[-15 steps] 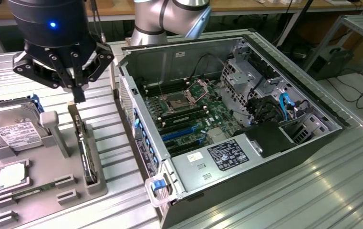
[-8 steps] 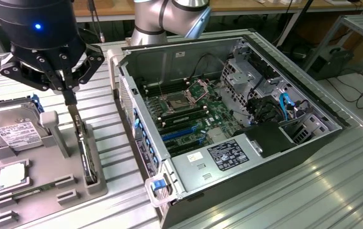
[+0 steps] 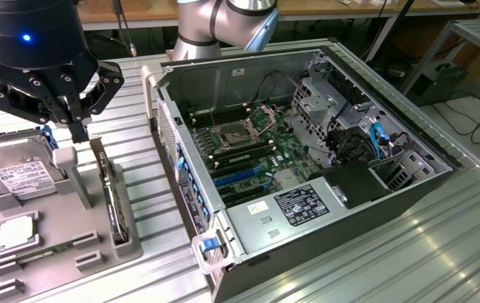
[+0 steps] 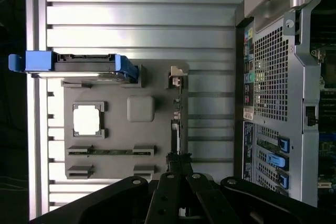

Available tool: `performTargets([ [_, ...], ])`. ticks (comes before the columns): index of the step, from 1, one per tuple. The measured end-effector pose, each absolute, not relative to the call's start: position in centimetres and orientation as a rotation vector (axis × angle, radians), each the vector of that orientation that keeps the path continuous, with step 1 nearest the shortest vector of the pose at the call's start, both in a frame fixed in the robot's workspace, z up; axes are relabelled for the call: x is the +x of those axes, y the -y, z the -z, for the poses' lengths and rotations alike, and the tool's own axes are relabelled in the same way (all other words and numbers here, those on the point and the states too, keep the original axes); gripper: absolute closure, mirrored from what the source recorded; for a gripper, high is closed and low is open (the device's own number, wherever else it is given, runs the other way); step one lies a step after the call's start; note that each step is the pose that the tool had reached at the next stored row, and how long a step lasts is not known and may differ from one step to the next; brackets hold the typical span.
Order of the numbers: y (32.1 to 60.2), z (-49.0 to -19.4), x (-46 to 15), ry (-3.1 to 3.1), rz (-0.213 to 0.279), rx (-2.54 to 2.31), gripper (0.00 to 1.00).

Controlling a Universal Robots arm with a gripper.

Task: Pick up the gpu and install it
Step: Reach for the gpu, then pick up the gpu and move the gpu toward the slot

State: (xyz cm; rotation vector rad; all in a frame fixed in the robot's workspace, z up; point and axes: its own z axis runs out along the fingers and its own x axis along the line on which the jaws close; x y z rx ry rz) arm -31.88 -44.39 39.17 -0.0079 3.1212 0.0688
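Firstly, gpu (image 3: 111, 202): thin dark card, stood on edge in a slot of the grey holder (image 3: 55, 252), pale bracket at one end.
Table (image 3: 441, 252): ribbed metal slats.
Room: benches behind, cables (image 3: 475, 120) on the floor.
Computer case (image 3: 214, 85): lay open beside the holder, toward the exterior view's right.
Holder's other load: hard drive (image 3: 12, 167), square chip (image 3: 17, 230).
Gripper (image 3: 78, 129): fingers pressed together, poised over one end of the gpu.
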Motion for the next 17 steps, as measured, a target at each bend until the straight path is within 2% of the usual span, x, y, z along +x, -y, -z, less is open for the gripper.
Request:
performTargets([
  [17, 44.41, -39.17, -32.28, -3.121, -0.069, -0.013, 0.89],
])
